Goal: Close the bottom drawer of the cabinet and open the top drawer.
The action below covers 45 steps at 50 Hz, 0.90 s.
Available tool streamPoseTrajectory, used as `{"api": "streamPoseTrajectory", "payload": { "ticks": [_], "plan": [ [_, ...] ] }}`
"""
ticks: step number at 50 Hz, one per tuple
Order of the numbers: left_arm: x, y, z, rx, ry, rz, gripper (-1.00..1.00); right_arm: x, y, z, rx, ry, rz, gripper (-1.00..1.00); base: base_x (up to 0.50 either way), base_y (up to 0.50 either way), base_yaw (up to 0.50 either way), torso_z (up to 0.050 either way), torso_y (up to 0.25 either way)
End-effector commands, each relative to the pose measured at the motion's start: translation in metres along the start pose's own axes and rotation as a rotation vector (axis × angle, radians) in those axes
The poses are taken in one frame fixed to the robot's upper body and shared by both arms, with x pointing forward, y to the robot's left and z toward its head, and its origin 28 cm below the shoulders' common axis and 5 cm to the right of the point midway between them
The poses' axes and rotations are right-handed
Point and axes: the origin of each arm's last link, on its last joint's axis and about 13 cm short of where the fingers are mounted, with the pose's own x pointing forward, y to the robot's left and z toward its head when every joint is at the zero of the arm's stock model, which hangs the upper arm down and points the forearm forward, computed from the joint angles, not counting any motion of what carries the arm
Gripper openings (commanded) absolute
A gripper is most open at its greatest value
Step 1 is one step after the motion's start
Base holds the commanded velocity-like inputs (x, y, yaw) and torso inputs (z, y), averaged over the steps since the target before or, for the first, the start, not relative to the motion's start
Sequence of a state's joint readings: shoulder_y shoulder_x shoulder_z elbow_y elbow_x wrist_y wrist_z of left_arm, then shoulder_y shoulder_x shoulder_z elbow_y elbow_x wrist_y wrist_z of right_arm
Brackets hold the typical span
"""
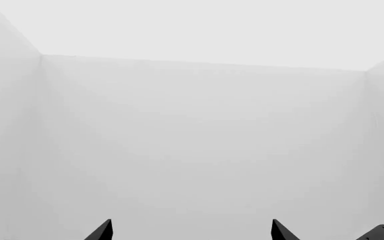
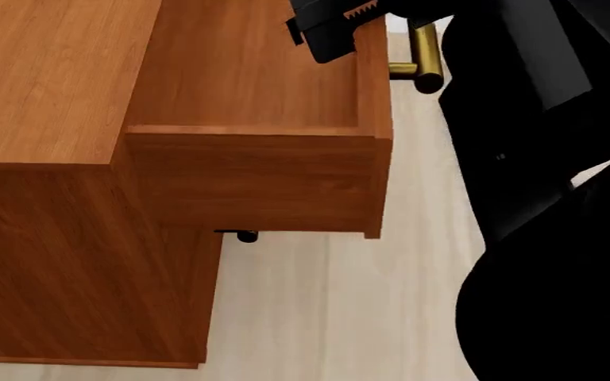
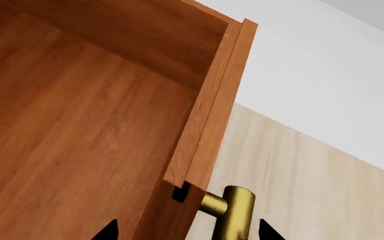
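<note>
My right gripper (image 3: pixel 185 231) straddles the top drawer (image 2: pixel 252 103)'s brass handle (image 3: pixel 234 212), jaws apart, probably not yet clamped.

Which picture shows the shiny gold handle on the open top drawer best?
The right wrist view: the gold handle fills the foreground beside the top drawer. The head view shows only its end; the left wrist view shows none.

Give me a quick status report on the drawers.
Right gripper open, straddling the brass handle. Top drawer pulled out. Left gripper open, facing blank wall. Bottom drawer not visible.
</note>
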<state>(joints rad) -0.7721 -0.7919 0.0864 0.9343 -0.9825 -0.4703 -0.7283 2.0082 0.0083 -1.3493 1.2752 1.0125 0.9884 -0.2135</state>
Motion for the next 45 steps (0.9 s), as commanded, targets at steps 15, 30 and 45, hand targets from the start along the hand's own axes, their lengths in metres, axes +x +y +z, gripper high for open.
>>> {"api": "streamPoseTrajectory", "payload": {
  "ticks": [15,30,45],
  "plan": [
    [0.000,-0.001,-0.001,-0.008,0.001,-0.001,1.00,-0.012,-0.042,-0.013,0.013,0.067,-0.194,1.00,0.00,0.00,0.00,0.000,0.000],
    [0.001,-0.001,-0.002,-0.010,-0.001,0.003,1.00,-0.015,-0.055,-0.021,-0.005,0.115,-0.254,1.00,0.00,0.00,0.00,0.000,0.000],
    [0.002,-0.001,-0.001,-0.010,-0.002,0.002,1.00,-0.023,-0.068,-0.028,-0.012,0.155,-0.313,1.00,0.00,0.00,0.00,0.000,0.000]
  ]
}}
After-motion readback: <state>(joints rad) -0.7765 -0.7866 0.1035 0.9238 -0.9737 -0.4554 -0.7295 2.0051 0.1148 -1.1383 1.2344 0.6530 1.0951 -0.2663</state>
